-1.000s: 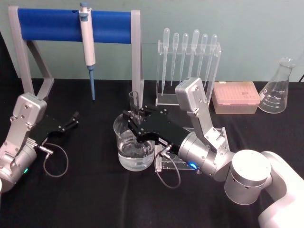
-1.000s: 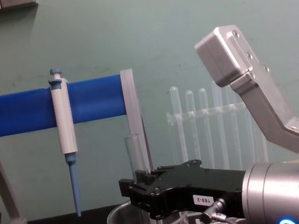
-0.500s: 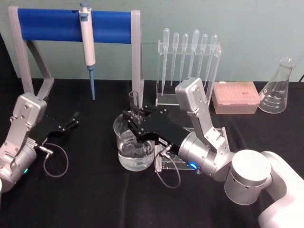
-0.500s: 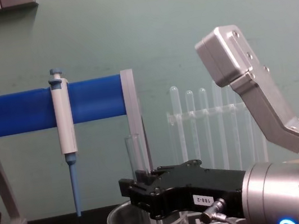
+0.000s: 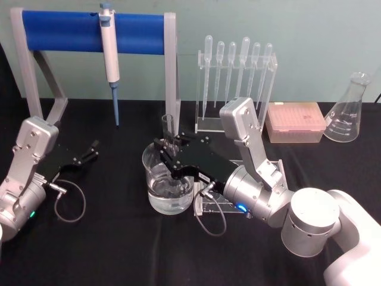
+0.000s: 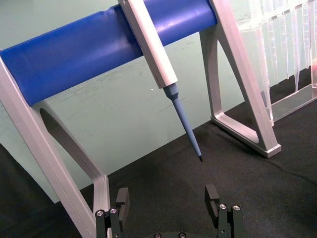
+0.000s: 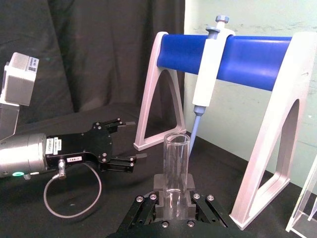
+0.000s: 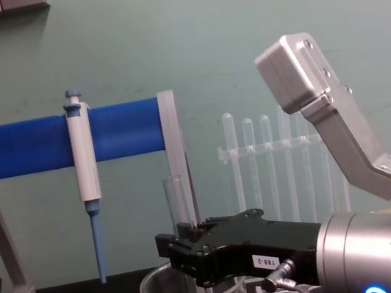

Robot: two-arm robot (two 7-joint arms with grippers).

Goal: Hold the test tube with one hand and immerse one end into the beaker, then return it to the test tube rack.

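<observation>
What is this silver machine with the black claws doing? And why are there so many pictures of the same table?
It is a robot with two silver arms. Each arm ends in a black gripper, a claw with flat fingers. The four pictures come from cameras on its head, its chest and both wrists, so you see one table from different sides.

The right gripper is shut on a clear glass test tube, holding it upright with its lower end inside a wide clear glass beaker with water in it. The left gripper rests open on the black table, off to the robot's left.

Behind stand a blue bar on grey legs with a white and blue pipette hanging from it, a clear rack of thin plastic droppers, a pink box and a cone-shaped glass flask.
</observation>
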